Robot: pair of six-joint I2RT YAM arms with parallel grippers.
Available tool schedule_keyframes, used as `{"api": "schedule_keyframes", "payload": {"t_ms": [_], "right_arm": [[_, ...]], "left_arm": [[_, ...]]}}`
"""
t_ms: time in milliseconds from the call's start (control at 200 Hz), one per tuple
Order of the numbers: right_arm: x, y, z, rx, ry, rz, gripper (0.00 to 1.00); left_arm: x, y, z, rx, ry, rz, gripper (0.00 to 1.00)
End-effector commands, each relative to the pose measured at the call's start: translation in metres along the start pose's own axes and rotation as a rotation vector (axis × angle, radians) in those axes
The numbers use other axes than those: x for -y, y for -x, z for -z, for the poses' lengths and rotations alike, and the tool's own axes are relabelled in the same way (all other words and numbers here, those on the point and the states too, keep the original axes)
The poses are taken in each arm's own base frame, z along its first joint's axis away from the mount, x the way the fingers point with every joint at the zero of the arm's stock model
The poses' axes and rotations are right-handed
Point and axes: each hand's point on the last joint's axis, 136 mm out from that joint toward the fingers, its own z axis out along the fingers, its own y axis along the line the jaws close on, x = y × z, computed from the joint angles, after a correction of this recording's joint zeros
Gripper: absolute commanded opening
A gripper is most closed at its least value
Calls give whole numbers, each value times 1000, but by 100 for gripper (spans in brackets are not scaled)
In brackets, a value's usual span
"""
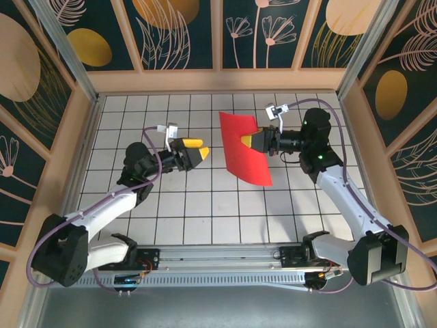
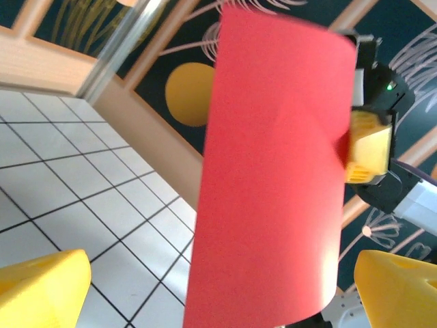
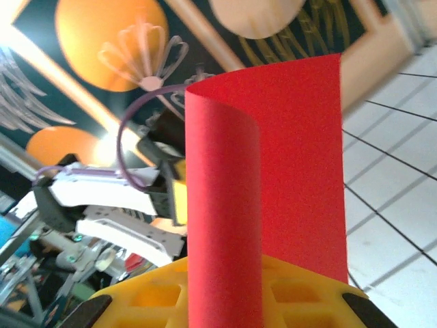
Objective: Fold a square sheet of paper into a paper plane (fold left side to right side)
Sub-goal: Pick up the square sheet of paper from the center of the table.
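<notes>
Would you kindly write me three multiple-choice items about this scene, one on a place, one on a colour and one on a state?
1. Where is the sheet of paper?
A. Flat beside the left arm's base.
B. Held up in the right jaws.
C. Tucked under the front rail.

2. What colour is the sheet?
A. Red.
B. Blue.
C. White.

3. How do the left jaws stand?
A. Shut on the paper.
B. Shut on a cable.
C. Open, holding nothing.

Answers:
1 B: the right jaws pinch its edge, and it stands curled in the right wrist view.
2 A: it is bright red in every view.
3 C: the left jaws stand apart, to the left of the sheet, with nothing between them.
</notes>
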Motion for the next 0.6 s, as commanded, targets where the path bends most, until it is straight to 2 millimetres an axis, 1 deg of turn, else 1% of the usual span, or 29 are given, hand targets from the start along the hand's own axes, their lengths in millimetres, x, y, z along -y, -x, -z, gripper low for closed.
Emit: {"api": "schedule_keyframes", "payload": {"t_ms": [0, 85, 155, 230, 265, 375, 450, 490, 591], "right_arm": [[-27, 10, -9, -2, 85, 52, 21], [-24, 12, -15, -1, 82, 54, 21], [-15, 13, -16, 2, 61, 48, 21], [-4, 13, -17, 5, 27, 41, 21], [0, 13, -16, 6, 12, 37, 21], [11, 11, -14, 9, -19, 23, 21], [17, 10, -12, 14, -38, 15, 21], [21, 10, -10, 17, -52, 9, 21], [29, 9, -6, 20, -84, 1, 21]], "left_arm": [[32, 7, -13, -12, -124, -98, 99], [39, 3, -19, -28, -157, -101, 99], [44, 3, -21, -33, -174, -108, 99], [47, 3, -20, -28, -179, -115, 95], [48, 3, -19, -28, -181, -121, 87], [52, 3, -19, -32, -186, -131, 46], [48, 1, -20, -42, -169, -127, 27], [46, 1, -20, -45, -154, -127, 23], [41, 0, -20, -44, -127, -127, 20]]}}
